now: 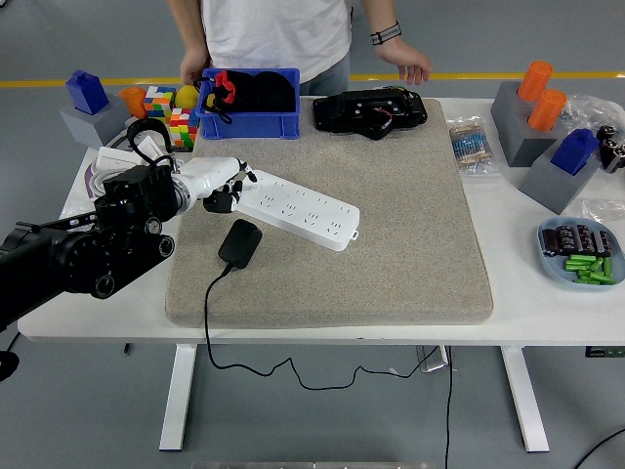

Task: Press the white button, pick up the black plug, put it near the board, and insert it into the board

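Note:
A white power strip (298,208) lies slanted on the grey mat (391,234), its left end toward my hand. My left hand (220,186), white with dark fingertips, rests at that left end with fingers curled down onto it; the button under them is hidden. A black plug (240,242) lies on the mat just below the strip, apart from my hand, its black cable (208,322) running off the table's front edge. My right arm is out of view.
A person stands at the far side, one hand on a blue bin (249,103), the other hand (410,68) in the air beyond the table. A black device (369,110), grey blocks (532,122), colored cubes (168,112) and a parts tray (582,252) line the edges.

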You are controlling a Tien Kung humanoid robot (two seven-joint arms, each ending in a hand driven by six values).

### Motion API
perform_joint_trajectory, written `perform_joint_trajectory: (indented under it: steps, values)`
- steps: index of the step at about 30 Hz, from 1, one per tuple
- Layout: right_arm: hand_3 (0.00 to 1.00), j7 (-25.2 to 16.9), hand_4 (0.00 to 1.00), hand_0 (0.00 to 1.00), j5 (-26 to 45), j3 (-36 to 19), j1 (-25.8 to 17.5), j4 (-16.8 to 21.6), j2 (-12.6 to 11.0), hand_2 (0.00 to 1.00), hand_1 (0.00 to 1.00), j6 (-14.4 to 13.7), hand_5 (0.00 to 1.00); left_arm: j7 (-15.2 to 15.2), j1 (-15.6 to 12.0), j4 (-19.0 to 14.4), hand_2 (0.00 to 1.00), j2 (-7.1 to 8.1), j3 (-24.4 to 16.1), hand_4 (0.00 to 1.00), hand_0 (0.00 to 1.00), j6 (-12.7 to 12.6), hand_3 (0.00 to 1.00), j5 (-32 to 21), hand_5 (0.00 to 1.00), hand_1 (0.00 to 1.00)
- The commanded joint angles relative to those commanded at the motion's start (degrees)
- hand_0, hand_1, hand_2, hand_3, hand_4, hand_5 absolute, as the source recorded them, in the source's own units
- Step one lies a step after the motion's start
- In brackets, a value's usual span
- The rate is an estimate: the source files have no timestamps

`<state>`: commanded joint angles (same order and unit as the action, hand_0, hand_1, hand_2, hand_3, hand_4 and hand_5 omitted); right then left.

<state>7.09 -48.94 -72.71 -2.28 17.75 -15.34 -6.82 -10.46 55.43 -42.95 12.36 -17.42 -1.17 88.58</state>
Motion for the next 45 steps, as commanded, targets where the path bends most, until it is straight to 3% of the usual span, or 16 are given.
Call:
perform_joint_trajectory:
  steps: [12,30,45]
  values:
    - [0.532,0.01,0.682,0.591,0.24,0.69,0.02,-0.03,-0.11,0.522,0.510,0.00,0.366,-1.56,1.94,5.28,0.117,-3.38,2.95,0.002,0.025,-0.08,0.777,2.72,0.002,0.011]
    - [0.533,-0.01,0.681,0.591,0.33,0.84,0.08,0.01,-0.05,0.522,0.509,-0.01,0.366,-1.29,2.10,5.70,0.118,-3.78,5.24,0.002,0.021,-0.03,0.769,2.05,0.002,0.012]
    - [0.532,0.00,0.681,0.591,0.45,1.03,-0.10,-0.08,0.08,0.522,0.510,0.00,0.365,-1.34,2.28,6.00,0.119,-4.44,7.08,0.002,0.019,0.18,0.766,6.01,0.002,0.013]
